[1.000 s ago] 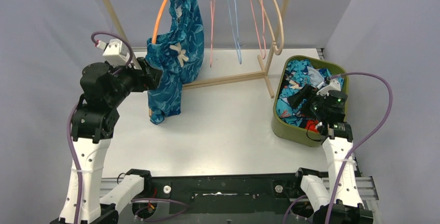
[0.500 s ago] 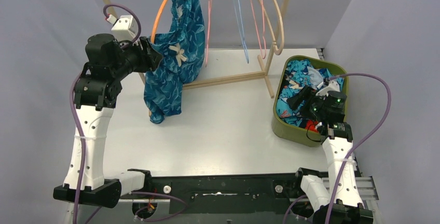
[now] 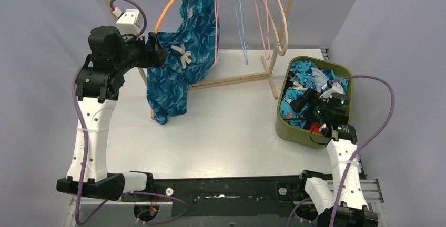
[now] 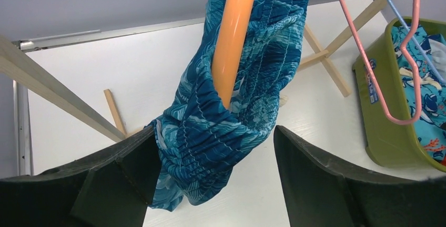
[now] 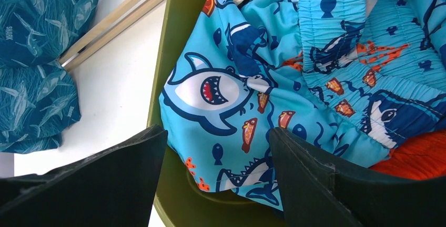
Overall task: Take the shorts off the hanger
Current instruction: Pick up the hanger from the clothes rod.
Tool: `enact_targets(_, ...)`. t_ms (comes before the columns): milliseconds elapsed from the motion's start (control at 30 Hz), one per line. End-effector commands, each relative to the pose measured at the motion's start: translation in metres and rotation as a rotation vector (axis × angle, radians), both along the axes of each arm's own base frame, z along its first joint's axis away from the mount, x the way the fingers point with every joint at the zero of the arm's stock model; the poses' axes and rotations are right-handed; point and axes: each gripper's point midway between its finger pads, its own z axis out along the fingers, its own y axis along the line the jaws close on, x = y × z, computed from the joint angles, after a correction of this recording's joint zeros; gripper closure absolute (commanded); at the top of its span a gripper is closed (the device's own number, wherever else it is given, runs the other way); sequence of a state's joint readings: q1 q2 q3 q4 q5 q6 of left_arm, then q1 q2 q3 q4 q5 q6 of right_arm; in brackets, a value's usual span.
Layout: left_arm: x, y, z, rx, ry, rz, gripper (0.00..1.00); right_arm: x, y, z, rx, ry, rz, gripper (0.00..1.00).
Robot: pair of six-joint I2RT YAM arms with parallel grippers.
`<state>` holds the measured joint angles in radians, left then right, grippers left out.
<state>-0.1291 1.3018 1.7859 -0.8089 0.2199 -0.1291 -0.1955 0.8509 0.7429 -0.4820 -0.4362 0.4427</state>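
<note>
Teal leaf-print shorts (image 3: 179,64) hang by their gathered waistband (image 4: 231,116) from an orange hanger (image 3: 167,6) on the wooden rack. My left gripper (image 3: 159,52) is raised at the waistband with its jaws open around it. The fabric touches the left finger (image 4: 121,174), and a gap shows before the right finger. The orange hanger (image 4: 234,38) runs down inside the cloth. My right gripper (image 3: 304,101) hovers open over the green bin (image 3: 294,130), above turquoise cartoon-print shorts (image 5: 252,95). Orange-red shorts (image 5: 415,158) lie beneath them.
The wooden rack (image 3: 276,53) stands at the back of the table. Bare pink (image 3: 215,22), blue (image 3: 239,27) and wooden (image 3: 279,22) hangers dangle from its rail. The bin holds several pairs. Grey walls close in left and right.
My left arm rose and reached back toward the rack, up the shorts to the waistband; its jaws narrowed, then widened again. The shorts swung slightly right. The right arm stayed still.
</note>
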Motion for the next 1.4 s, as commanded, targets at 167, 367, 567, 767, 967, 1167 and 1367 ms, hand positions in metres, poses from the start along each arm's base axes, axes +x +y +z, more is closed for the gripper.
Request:
enact_targets(167, -0.028, 0.033, 0.036, 0.12, -0.113, 0.112, 0.19, 0.001, 0.004, 0.004, 0.008, -0.014, 0.022, 0.27)
enact_targets(367, -0.028, 0.035, 0.029, 0.148, -0.094, 0.113, 0.16, 0.002, 0.005, 0.002, 0.018, -0.008, 0.023, 0.27)
enact_targets(567, -0.006, 0.007, 0.043, 0.108, -0.158, -0.032, 0.16, 0.002, 0.006, 0.001, 0.026, -0.004, 0.021, 0.27)
enact_targets(767, 0.017, -0.024, 0.031, 0.06, -0.107, -0.187, 0.27, -0.001, 0.006, -0.001, 0.023, 0.006, 0.027, 0.27)
enact_targets(967, 0.026, -0.02, 0.038, 0.052, -0.133, -0.145, 0.57, -0.005, 0.006, -0.007, 0.022, 0.025, 0.022, 0.26)
enact_targets(1167, 0.028, -0.017, 0.045, 0.034, -0.218, -0.112, 1.0, -0.003, 0.008, -0.008, 0.048, 0.031, 0.021, 0.27)
enact_targets(1367, 0.024, -0.015, 0.065, -0.043, -0.375, -0.067, 1.0, -0.002, 0.01, -0.008, 0.058, 0.036, 0.024, 0.27)
